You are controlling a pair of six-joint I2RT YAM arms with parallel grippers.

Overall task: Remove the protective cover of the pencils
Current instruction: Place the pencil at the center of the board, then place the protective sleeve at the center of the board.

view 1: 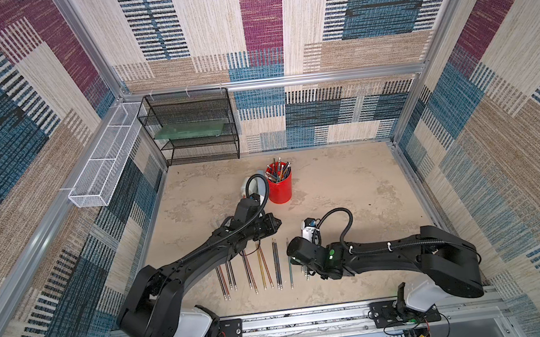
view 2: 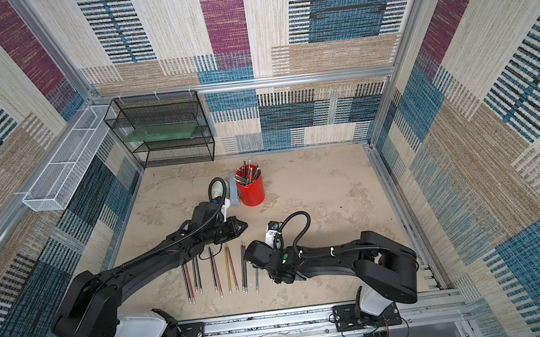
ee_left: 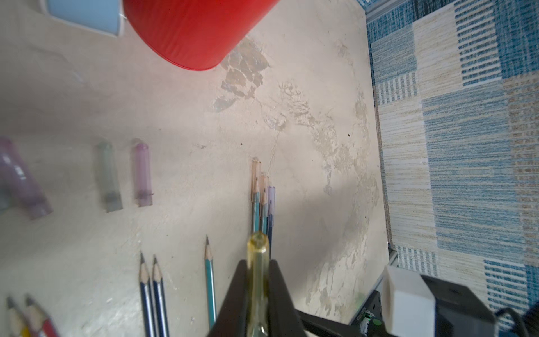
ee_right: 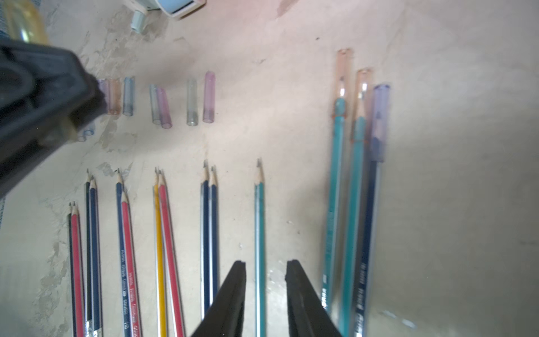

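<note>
One teal pencil (ee_right: 259,233) between right jaws (left jaws grip cap (ee_left: 258,262))

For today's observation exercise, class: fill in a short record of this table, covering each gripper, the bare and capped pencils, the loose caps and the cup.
Left gripper: shut on a yellow cap
Right gripper: open, jaws either side of a teal pencil
Bare pencils: eleven, lying in a row
Capped pencils: three, beside that row
Loose caps: in a row beyond the pencil tips, some hidden
Red cup: upright, holding more pencils
</note>
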